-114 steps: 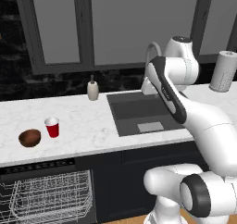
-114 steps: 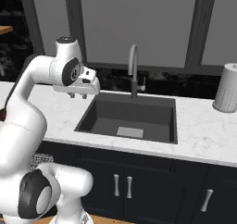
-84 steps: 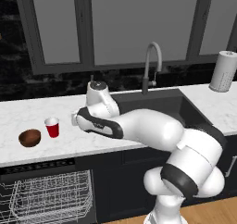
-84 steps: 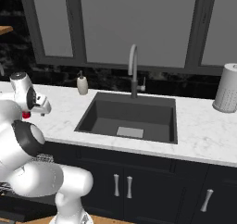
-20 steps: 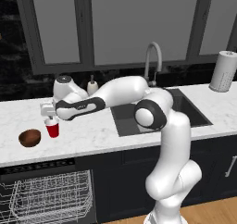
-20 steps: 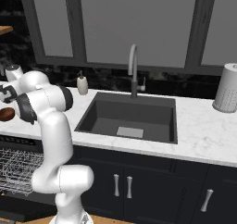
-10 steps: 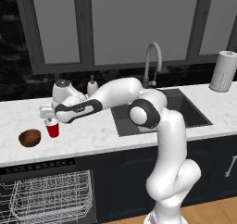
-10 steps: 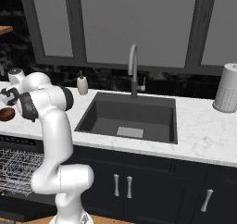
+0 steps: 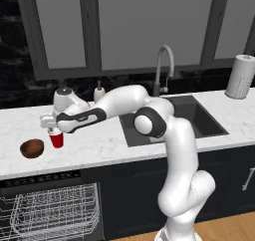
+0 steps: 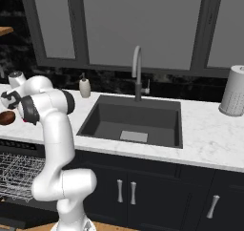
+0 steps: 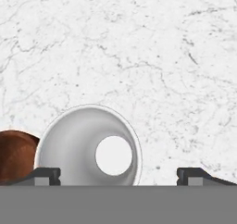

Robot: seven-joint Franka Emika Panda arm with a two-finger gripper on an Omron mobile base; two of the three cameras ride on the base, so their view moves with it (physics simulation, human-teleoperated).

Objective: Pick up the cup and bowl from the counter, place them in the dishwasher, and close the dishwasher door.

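Nearest, the dishwasher [image 9: 50, 210] stands open under the counter [image 9: 99, 150], its white wire racks showing. On the slab above, the bowl [image 9: 32, 148] sits just left of the cup [image 9: 57, 140], close enough to be knocked. The gripper [image 9: 53, 129] hangs directly over the cup with its jaws spread wide and nothing held. In the hand view the cup [image 11: 88, 146] lies off-centre, toward the left fingertip [image 11: 44, 174] (the right one stands well clear). Descending like this could land that finger on the rim, tipping the cup or shoving it into the bowl [image 11: 16, 156]. Farther right lies the sink [image 9: 172, 120].
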